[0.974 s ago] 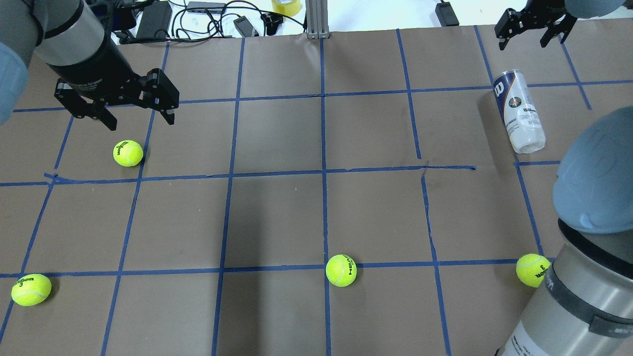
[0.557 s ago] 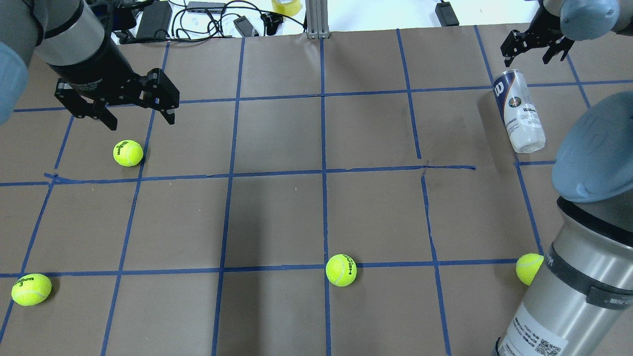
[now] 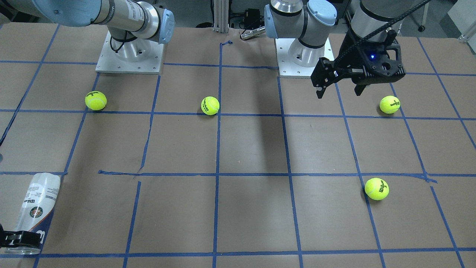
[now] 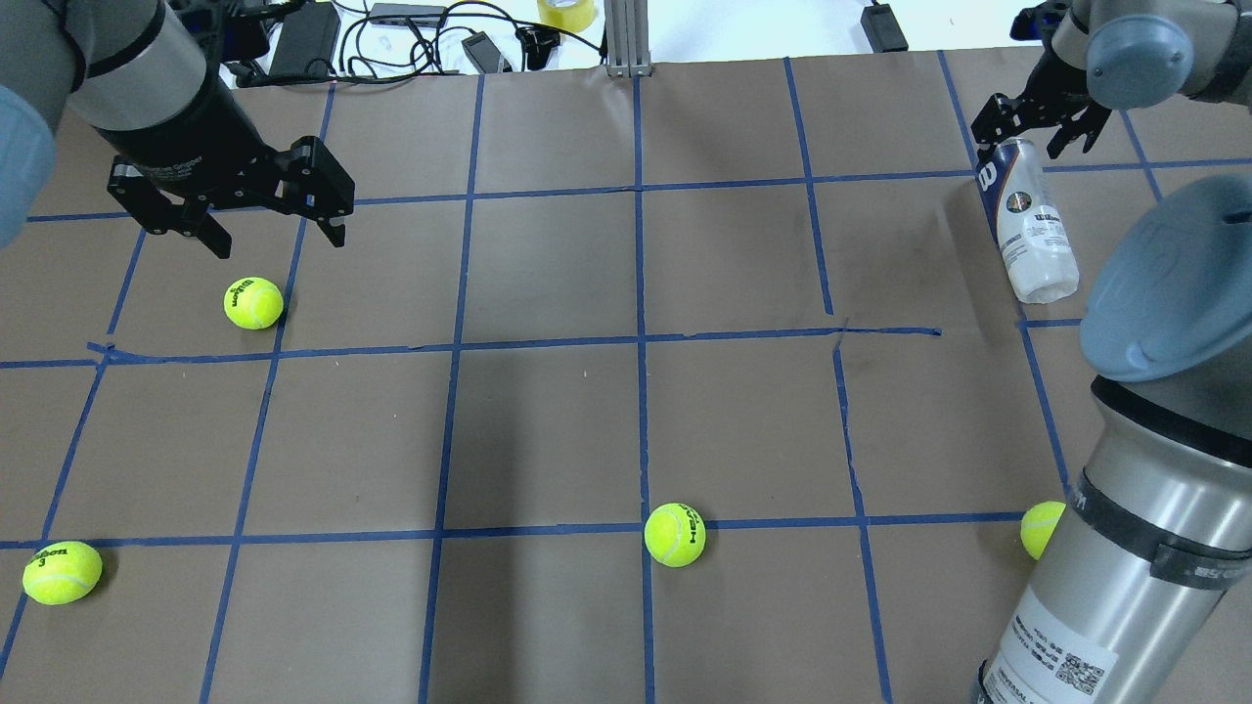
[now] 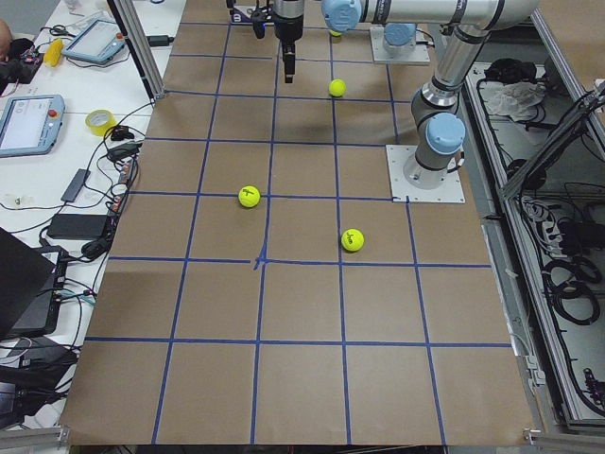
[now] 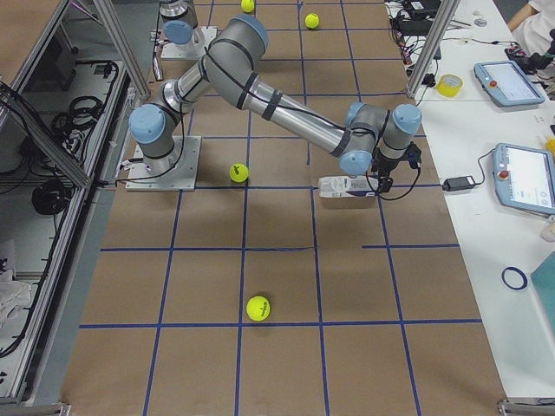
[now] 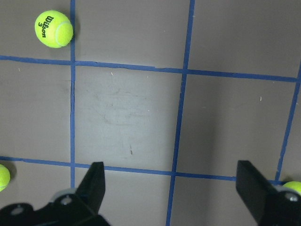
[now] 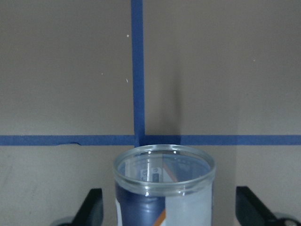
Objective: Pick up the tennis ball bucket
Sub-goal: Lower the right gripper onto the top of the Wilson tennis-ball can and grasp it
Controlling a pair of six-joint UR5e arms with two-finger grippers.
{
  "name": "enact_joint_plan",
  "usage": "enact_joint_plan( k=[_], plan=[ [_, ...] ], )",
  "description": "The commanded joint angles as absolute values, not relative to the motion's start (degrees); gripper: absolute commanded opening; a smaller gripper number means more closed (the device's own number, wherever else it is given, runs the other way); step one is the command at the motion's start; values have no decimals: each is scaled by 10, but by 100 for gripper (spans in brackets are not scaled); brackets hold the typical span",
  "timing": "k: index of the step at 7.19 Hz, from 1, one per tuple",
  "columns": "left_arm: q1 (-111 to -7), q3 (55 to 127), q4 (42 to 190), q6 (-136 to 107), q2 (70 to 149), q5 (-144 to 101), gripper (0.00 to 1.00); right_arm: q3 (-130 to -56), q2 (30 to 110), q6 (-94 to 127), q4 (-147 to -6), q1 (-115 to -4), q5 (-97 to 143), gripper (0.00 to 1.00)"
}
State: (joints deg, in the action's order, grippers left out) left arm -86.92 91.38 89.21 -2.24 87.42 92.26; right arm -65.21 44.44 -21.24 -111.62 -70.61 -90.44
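The tube (image 4: pixel 1035 225) lies on its side on the brown worktop (image 4: pixel 548 430). In the overhead view it is out toward 2 o'clock, near the far right corner. Its long axis runs almost from 12 to 6 o'clock, leaning a little, so the far end sits toward 11 and the near end toward 5. The open mouth with its rim (image 8: pixel 163 169) points away from the robot, toward the worktop's far edge. The rounded closed end points back toward the robot. A navy band with a white W wraps the mouth end, a round emblem comes next, and the white label runs on toward the closed end. The whole length of the tube rests on the worktop.

The right tool (image 4: pixel 1020 144) is down at the mouth end of the tube and released. Its two fingers (image 8: pixel 94 207) stand wide apart, one on each side of the rim, and the wrist view shows a gap between each finger and the tube wall. A blue tape line (image 8: pixel 137 70) runs on from just beyond the mouth.

The left tool (image 4: pixel 279 244) hangs above the worktop at about 10 o'clock, well apart from the tube. It is also released, with its fingers spread and nothing between them. A yellow-green ball (image 4: pixel 253 302) lies near it, at its 6 o'clock. A second ball (image 4: pixel 62 572) lies toward 8 o'clock by the near left corner. A third ball (image 4: pixel 675 534) sits at 6 o'clock, touching a tape line. A fourth ball (image 4: pixel 1040 528) at 4 o'clock is half hidden behind the right arm (image 4: pixel 1125 587).
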Motion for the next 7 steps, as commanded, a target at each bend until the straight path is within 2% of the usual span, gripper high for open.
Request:
enact_joint_plan(
  k=[1,7],
  plan=[
    [-869,914,893,-22,874,927,100,-676,439,-222,-1158,-706,-904,100],
    [-869,914,892,-22,874,923,100,-680,432,-219,-1193,-706,-898,100]
  ],
)
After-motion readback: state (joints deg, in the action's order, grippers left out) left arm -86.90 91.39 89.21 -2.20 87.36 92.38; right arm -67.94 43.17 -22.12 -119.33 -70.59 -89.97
